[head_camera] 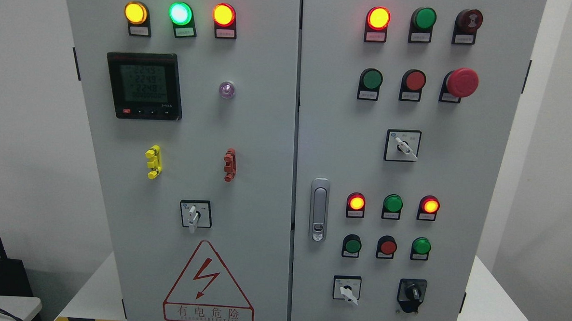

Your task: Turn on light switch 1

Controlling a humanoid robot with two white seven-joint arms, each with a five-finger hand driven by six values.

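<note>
Neither hand is in view (so grip state and nearer arm cannot be told), and which control on the cabinet (268, 131) is switch 1 is unclear.

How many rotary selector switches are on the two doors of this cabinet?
4. One is on the left door, low and central. On the right door: one mid-height, one at bottom left, and a black one beside it. None looks hidden.

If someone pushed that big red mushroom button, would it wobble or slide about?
Probably not. The red mushroom button sits fixed in the cabinet door, so it likely just travels straight in. Its broad domed cap looks rigid and easy to press.
</note>
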